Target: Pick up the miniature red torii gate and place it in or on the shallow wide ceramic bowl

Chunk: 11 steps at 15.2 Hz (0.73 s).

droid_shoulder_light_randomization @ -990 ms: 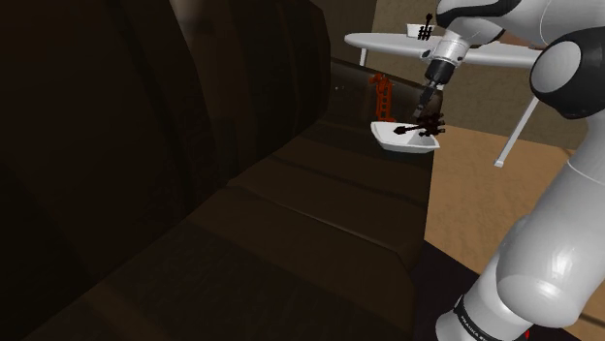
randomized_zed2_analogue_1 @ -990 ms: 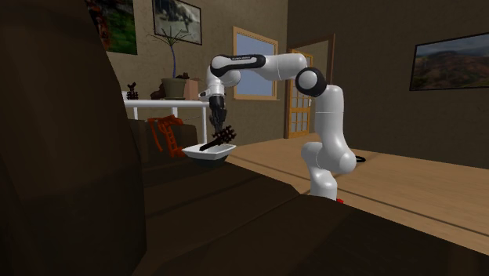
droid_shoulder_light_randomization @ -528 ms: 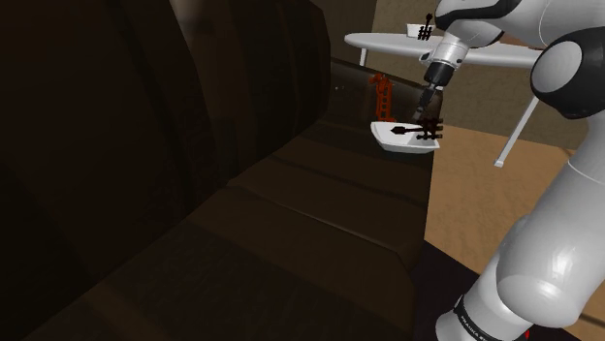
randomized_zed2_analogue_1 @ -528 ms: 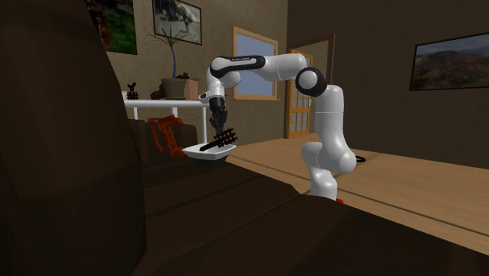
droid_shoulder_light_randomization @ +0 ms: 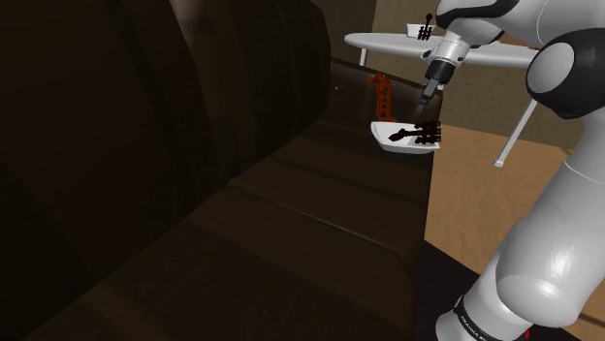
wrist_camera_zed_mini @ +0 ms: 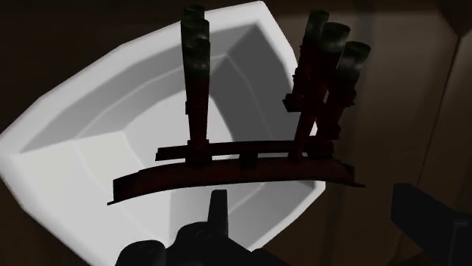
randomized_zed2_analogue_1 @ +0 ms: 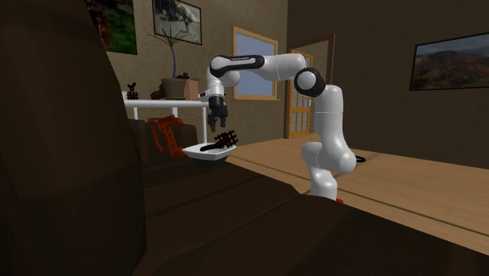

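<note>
Released end effector (randomized_zed2_analogue_1: 219, 121) hangs over the white bowl (wrist_camera_zed_mini: 91, 143), where the dark red torii gate (wrist_camera_zed_mini: 242, 165), posts jutting past the rim, could tip out.

A smooth, plain white bowl (wrist_camera_zed_mini: 83, 143) with a soft matt finish carries a dark red torii gate (wrist_camera_zed_mini: 234, 170) whose posts and beams look dull and unpolished. The white shells of the arm (randomized_zed2_analogue_1: 325, 118) shine glossy, and the floor (randomized_zed2_analogue_1: 392, 168) shows warm wooden boards.
</note>
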Each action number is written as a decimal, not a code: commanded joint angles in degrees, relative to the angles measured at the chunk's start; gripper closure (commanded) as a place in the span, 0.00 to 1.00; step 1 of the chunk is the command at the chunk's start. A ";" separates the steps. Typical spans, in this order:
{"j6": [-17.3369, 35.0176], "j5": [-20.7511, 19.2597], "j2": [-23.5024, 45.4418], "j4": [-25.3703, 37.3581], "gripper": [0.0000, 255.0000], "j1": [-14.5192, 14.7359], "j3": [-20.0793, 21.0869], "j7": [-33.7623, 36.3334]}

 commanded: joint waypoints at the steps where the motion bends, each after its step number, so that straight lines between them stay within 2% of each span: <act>1: -3.51 1.31 1.99 4.37 0.00 -0.98 -0.83 -0.71; 3: -8.19 3.62 5.35 10.51 0.00 -2.98 -1.94 -2.03; 11: -8.19 3.61 5.34 10.51 0.00 -3.06 -1.85 -2.03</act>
